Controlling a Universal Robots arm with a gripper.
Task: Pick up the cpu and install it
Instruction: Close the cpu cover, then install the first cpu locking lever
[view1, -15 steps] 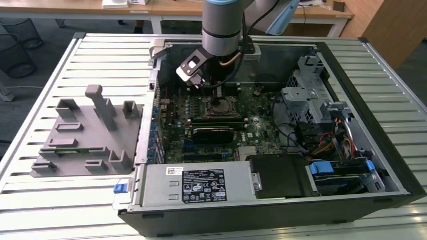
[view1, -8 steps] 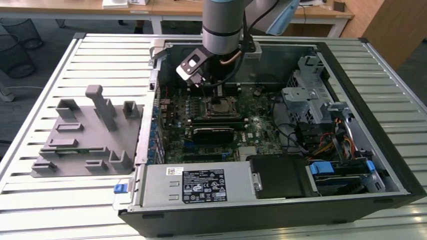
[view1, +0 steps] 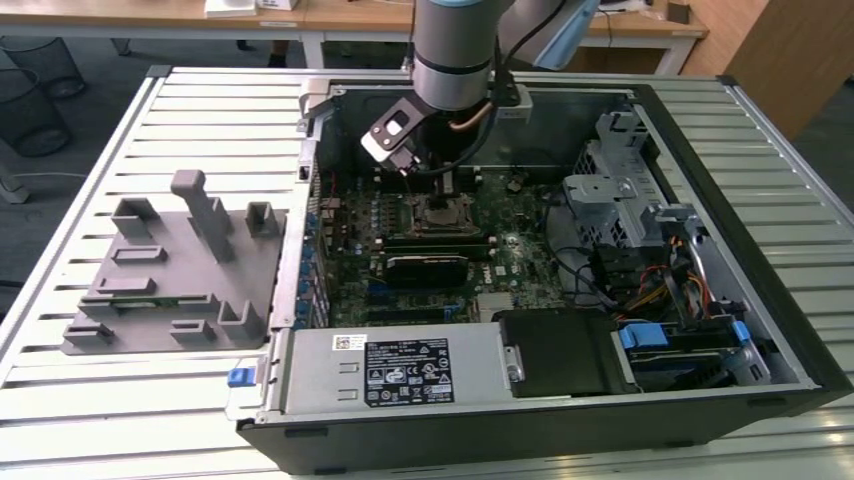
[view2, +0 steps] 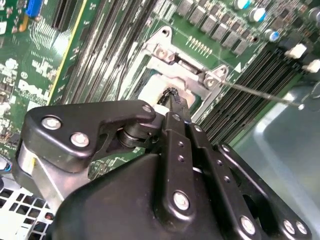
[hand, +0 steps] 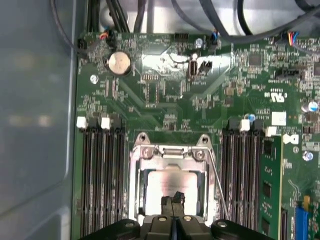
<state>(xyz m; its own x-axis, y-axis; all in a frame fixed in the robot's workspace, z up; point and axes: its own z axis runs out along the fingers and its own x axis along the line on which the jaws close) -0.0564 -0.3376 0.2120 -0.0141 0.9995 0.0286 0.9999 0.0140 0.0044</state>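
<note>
A: Item 1, gripper (hand: 172, 200). Status?
B: First wrist view: fingertips pinched together, nothing seen betw. them. Tips hung low over the cpu (hand: 162, 182). Whether they touched its top plate couldn't be told.

A: Item 2, cpu. Loc.?
B: Lay flat inside the socket frame (hand: 172, 153) on the motherboard (hand: 165, 100), silver top showing thru the frame's window. Not held.

A: Item 3, lever?
B: Thin lever rod (view2: 260, 92) ran off from a frame corner in the second wrist view. Latched or not: unclear.

A: Risks, as judged?
B: (a) Chip poss. not square in its seat, so a press from the closed tips could bend the contacts underneath.
(b) Tips were v. close to the plate, so sideways drift would prob. scratch it or nudge the chip.
(c) If the rod wasn't latched, the frame could lift and the chip shift.
(d) Memory slots (hand: 100, 175) flanked the socket on both sides, and the wide finger links could catch their clips on any descent.

A: Other?
B: Grey tray (view1: 174, 255) sat outside the case (view1: 534, 425), at the exterior view's left, well apart from the arm. No bearing on the risks.
</note>
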